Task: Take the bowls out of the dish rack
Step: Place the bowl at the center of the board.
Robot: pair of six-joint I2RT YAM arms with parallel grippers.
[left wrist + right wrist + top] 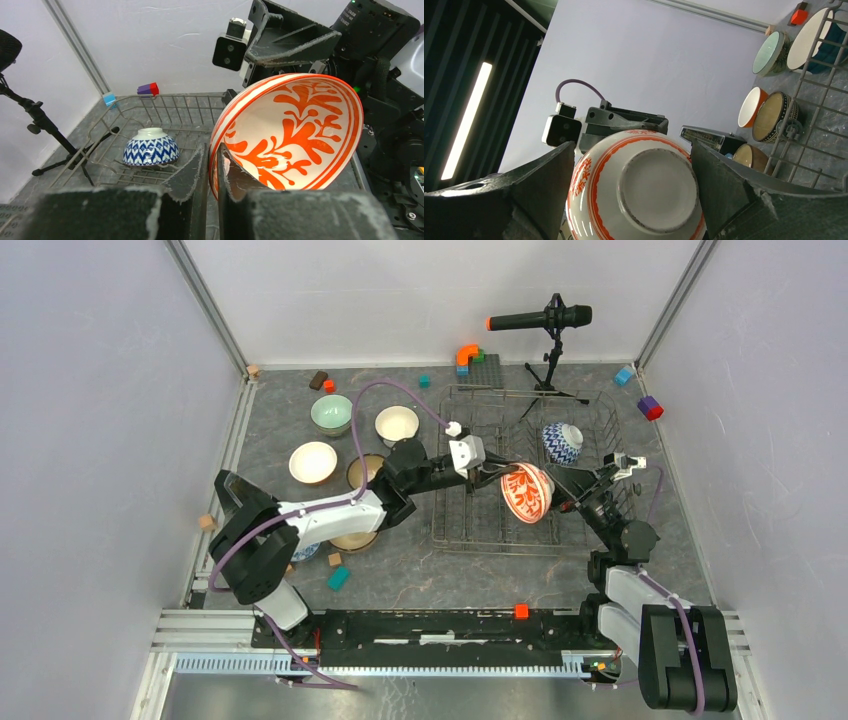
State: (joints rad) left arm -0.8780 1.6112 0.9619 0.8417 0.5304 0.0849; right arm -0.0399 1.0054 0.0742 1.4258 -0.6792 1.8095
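A red-white patterned bowl [526, 492] hangs on its side over the dish rack [480, 530], between the two arms. My left gripper [212, 150] is shut on the rim of this bowl [295, 135], one finger inside and one outside. My right gripper [633, 145] stands open, its fingers wide on either side of the bowl's foot [659, 190], apart from it. A blue-white zigzag bowl [563, 443] lies upside down in the rack's back right part [150, 147].
Several bowls stand on the table left of the rack: pale green [331, 413], cream [397, 424], another cream one [313, 462], brown [365, 472]. A microphone on a tripod [540, 318] stands behind the rack. Toy blocks lie scattered about, beside a grey studded plate [485, 368].
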